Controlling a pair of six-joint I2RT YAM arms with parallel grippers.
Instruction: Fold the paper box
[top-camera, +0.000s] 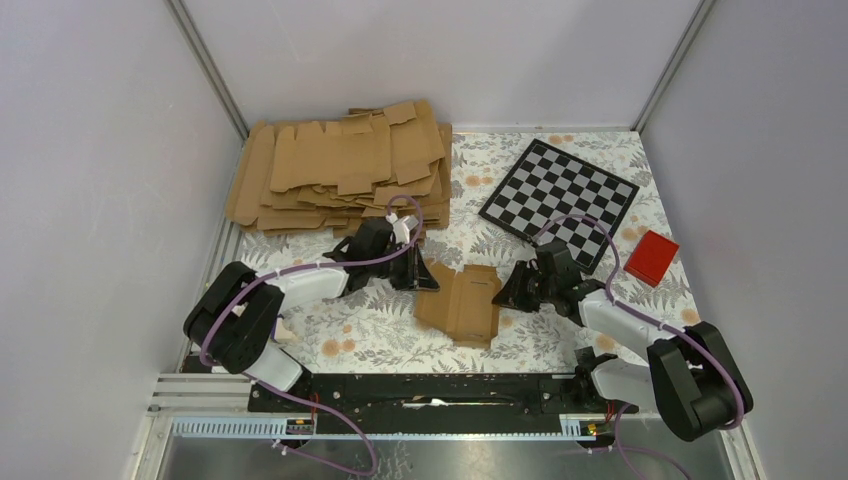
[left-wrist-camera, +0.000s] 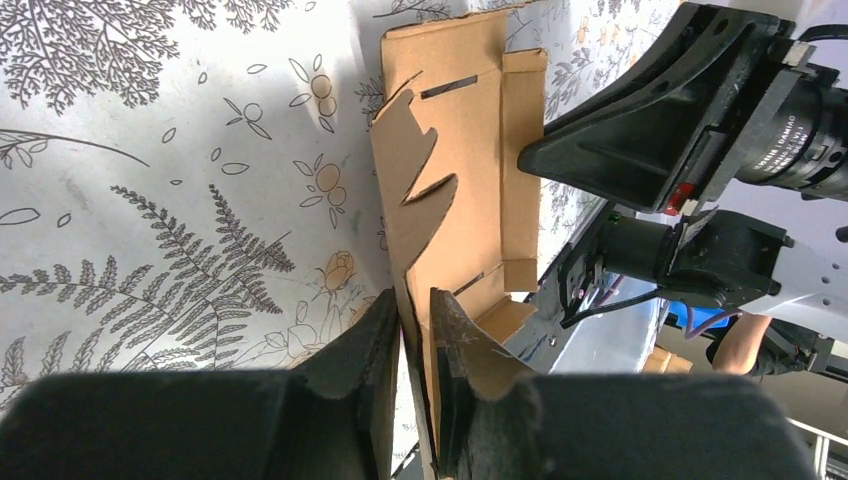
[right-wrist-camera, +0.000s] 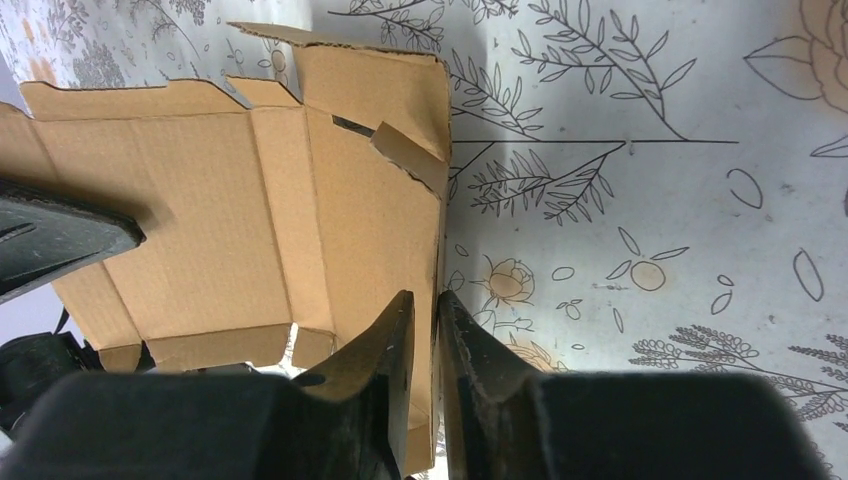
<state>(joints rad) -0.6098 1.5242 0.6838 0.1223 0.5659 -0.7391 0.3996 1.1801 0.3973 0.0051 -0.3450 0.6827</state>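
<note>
Light, thin, easily creased kraft paper box (top-camera: 465, 305) lies centre-scene, half folded. Left gripper (left-wrist-camera: 412, 300) loosely straddles its left wall. Right gripper (right-wrist-camera: 425, 300) narrowly straddles its right wall, grip unclear. Likely best held near the creases.

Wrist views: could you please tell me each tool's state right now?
Left tool: slightly open around a flap of the small brown cardboard paper box.
Right tool: slightly apart around the box's edge; grip cannot be told.
</note>
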